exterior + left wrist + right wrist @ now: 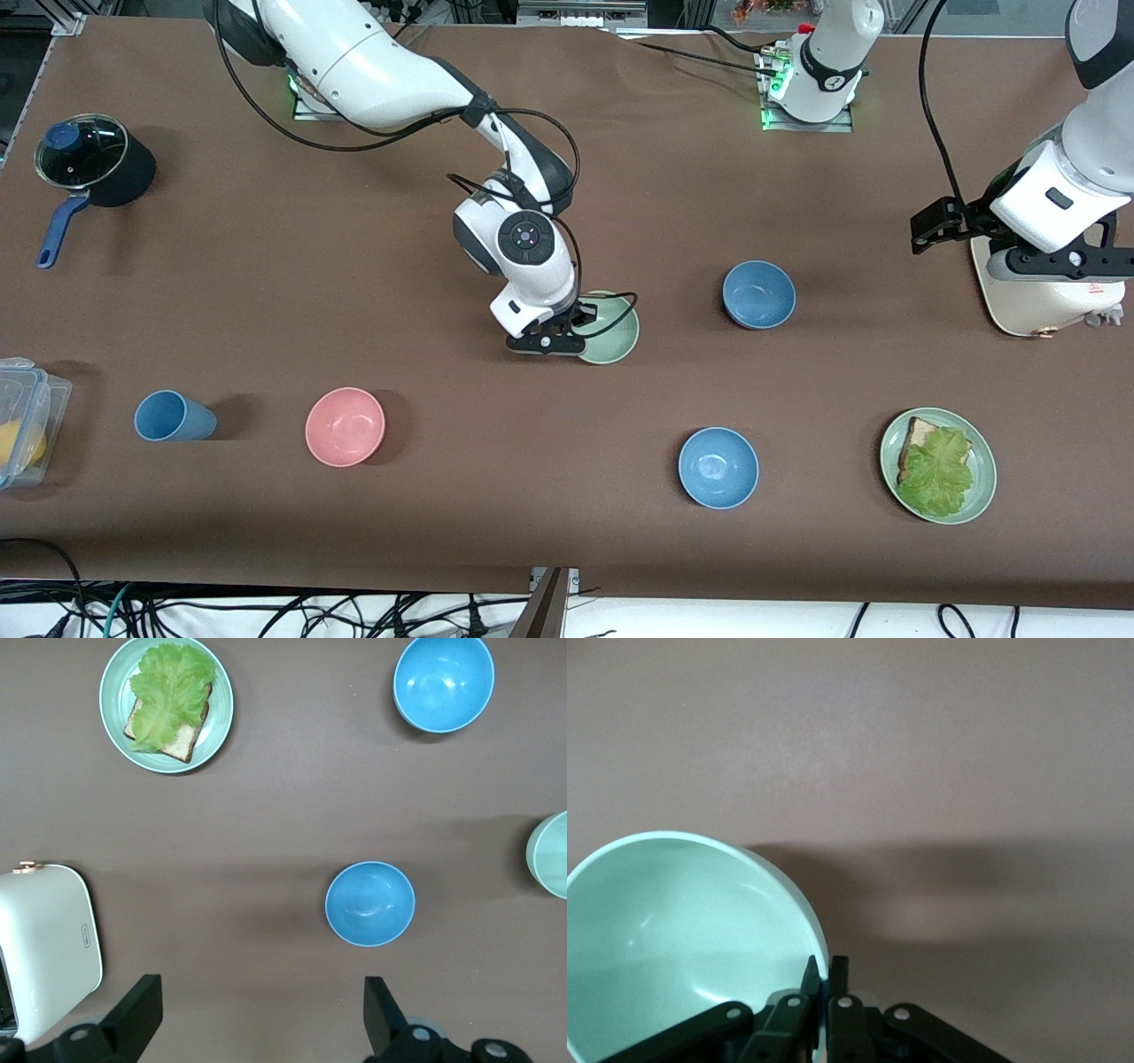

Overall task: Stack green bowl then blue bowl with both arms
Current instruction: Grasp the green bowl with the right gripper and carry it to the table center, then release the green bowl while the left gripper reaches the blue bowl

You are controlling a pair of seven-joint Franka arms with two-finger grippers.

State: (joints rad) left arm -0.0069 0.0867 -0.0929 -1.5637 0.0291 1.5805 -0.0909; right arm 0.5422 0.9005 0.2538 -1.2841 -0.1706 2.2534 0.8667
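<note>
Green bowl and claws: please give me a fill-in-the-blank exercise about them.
1. The right claw is shut on the rim of the ____ bowl.
2. The left claw hangs with its fingers ____.
3. The plate holds bread topped with ____.

Missing words: green; open; lettuce

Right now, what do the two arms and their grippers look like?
Both arms are glossy white jointed shells with black bands and loose black cables. The right arm has a round dark wrist disc. The right gripper and left gripper are black, with two flat fingers each.
</note>
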